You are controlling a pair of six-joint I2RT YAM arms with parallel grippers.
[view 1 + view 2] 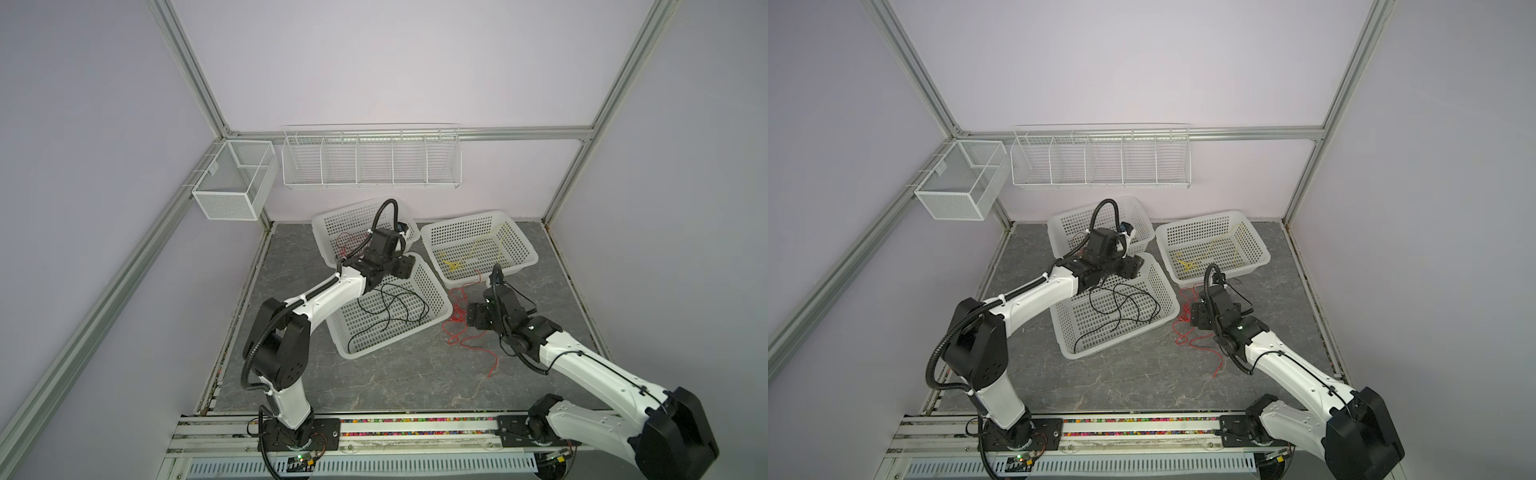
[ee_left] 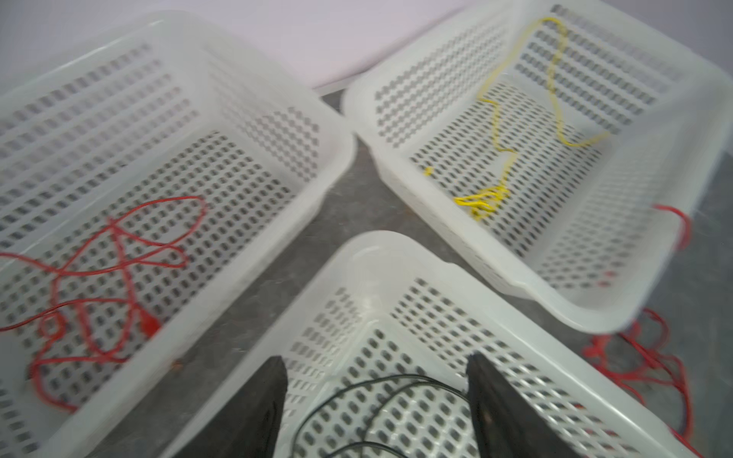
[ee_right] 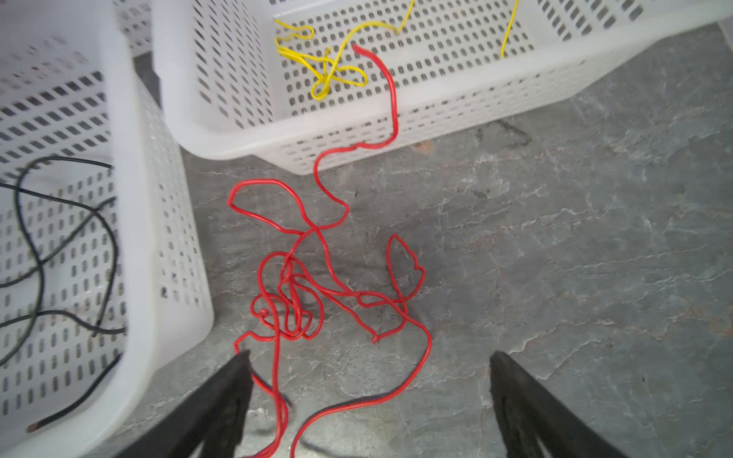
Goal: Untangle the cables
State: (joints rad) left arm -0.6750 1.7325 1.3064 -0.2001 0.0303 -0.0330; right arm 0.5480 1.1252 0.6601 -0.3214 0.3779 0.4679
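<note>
Our left hand (image 2: 377,400) hangs spread wide and grips nothing. It is over the far corner of the near basket (image 1: 438,291), a white perforated plastic one that sits at a slant in the middle of the grey marbled tabletop (image 1: 395,382). The black cables (image 1: 390,307) lie inside this basket in long loose loops that cross one another. In the left wrist view, one of those loops passes below the gap of the hand without touching it.

Our right hand (image 3: 373,396) is just as wide open and also holds nothing. It is low over the bare tabletop, to the right of the near basket. The red tangle (image 3: 301,301) lies there on the stone, knotted into tight curls at its middle. Two of its strands run back between the spread fingers of this hand. One end of it rises over the near wall of the right basket (image 1: 521,235), close to the yellow cable (image 3: 329,67). That cable is bunched into a small knot on the basket floor, with a longer strand trailing toward the far wall.

The far basket (image 1: 353,208) stands behind the left arm. In it lies a second red cable (image 2: 119,257), in open loops. The left wrist view is slightly blurred, but we can see where its strands cross.
</note>
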